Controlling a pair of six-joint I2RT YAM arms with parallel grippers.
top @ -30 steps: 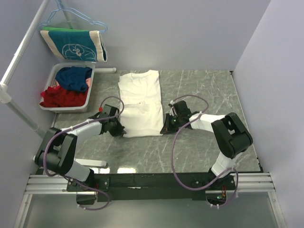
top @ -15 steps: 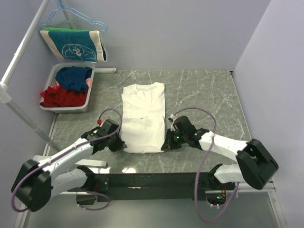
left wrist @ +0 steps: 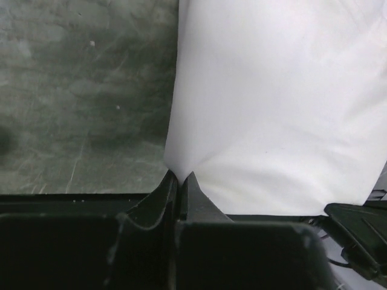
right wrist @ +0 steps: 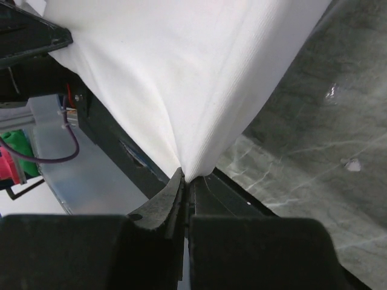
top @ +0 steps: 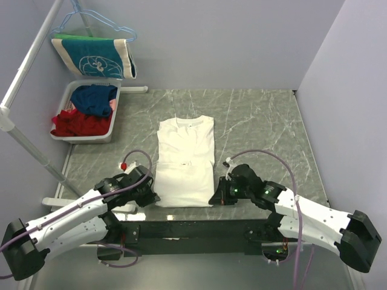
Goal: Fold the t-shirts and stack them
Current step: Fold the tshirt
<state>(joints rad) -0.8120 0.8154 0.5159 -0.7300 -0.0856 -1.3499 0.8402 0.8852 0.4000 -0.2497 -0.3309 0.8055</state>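
Gripping a soft cream-white t-shirt point(top: 185, 158) by its two near corners, low over the grey marbled table point(top: 260, 121).
The black left gripper point(top: 152, 197) is clenched on the shirt's near left corner and the black right gripper point(top: 216, 199) on its near right corner. The shirt lies flat as a long rectangle mid-table, collar away from the arms. A grey bin point(top: 81, 138) of red and blue clothes stands far left.

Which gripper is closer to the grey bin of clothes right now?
Left. The left gripper pinches the near-left corner of the white t-shirt, on the same side as the bin; the right gripper pinches the near-right corner, across the shirt from it.
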